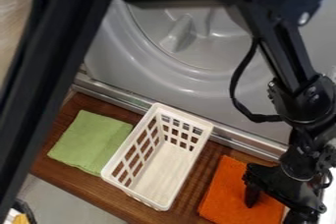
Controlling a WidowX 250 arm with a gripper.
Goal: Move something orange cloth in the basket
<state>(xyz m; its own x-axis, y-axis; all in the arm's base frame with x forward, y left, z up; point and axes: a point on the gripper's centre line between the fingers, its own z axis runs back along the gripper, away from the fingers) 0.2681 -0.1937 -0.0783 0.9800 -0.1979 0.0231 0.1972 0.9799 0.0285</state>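
"Hanging over the orange cloth [220,191], does the end effector [275,209] grip it?" asks one; "no; its fingers look spread wide, holding nothing; the cloth lies flat on the wooden surface [72,177], right below them; its long axis is partly hidden; the basket [157,175] sits beside it," says the other.

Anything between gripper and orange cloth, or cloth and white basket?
Nothing visible between the gripper and the orange cloth beneath it. Toward the white basket, only its own raised side wall stands in the way, facing the cloth. The green cloth lies beyond the basket, off that path.
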